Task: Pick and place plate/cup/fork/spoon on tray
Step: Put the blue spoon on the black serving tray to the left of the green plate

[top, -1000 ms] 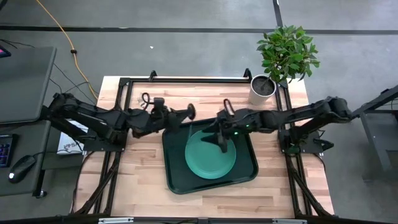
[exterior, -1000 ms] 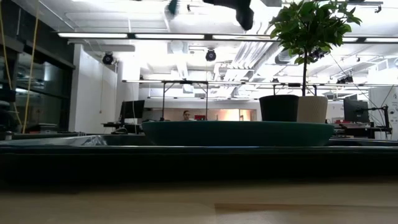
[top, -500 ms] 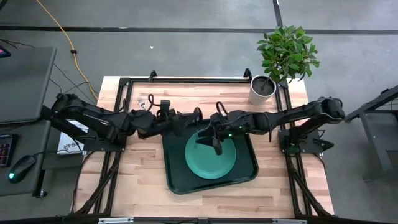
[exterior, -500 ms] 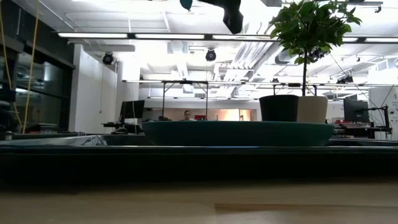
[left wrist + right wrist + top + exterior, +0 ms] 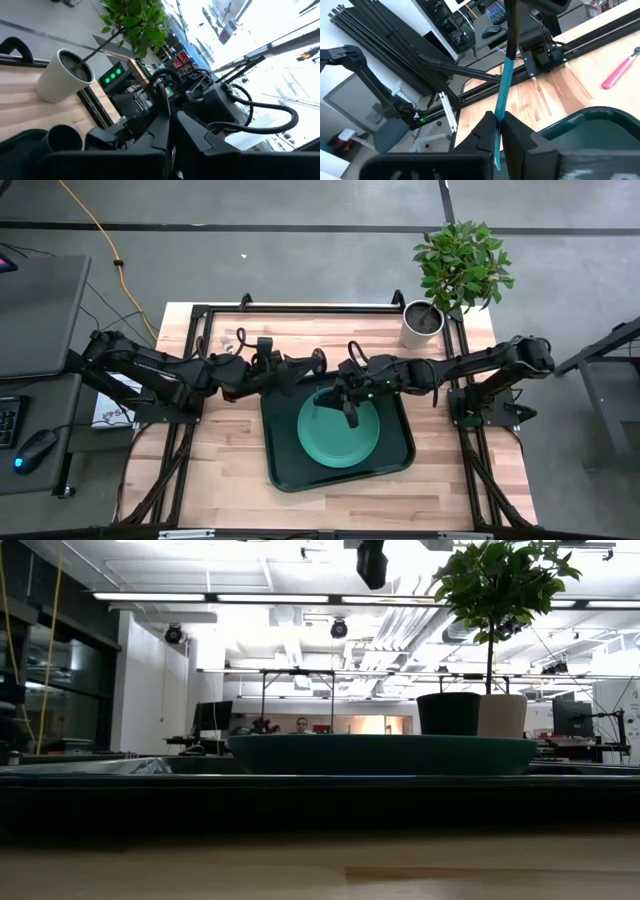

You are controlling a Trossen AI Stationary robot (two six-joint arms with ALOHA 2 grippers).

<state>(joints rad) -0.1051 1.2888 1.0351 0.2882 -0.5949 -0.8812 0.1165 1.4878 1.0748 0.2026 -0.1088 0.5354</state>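
Pinching the small spoon with the light-blue handle and silver metal bowl from two ends: near the lower end of the handle with the right gripper, fingers pressed onto either side of the blue shaft; at the upper end with the left gripper, fingers likewise clamped together on it.

Changed within the last second: right fingers half open, now shut on the handle. Moved only slightly, staying over the far part of the round teal-green plastic plate, near the left gripper.

Held in the air, well above the large dark green rectangular tray with the raised rim, over its far side. Not yet placed.

Read as a hand-over from left arm to right, judged just completed on the receiving side. Release the left grip before moving either arm; pulling with both clamped risks twisting or dropping the spoon. Then lower onto the tray beside the plate.

Already on the tray: the plate, lying flat. Outstanding: the small fork with the pinkish-red handle, lying on the bare wooden table; the small near-black cylindrical cup, standing near the white plant pot, on or off the tray not determinable.
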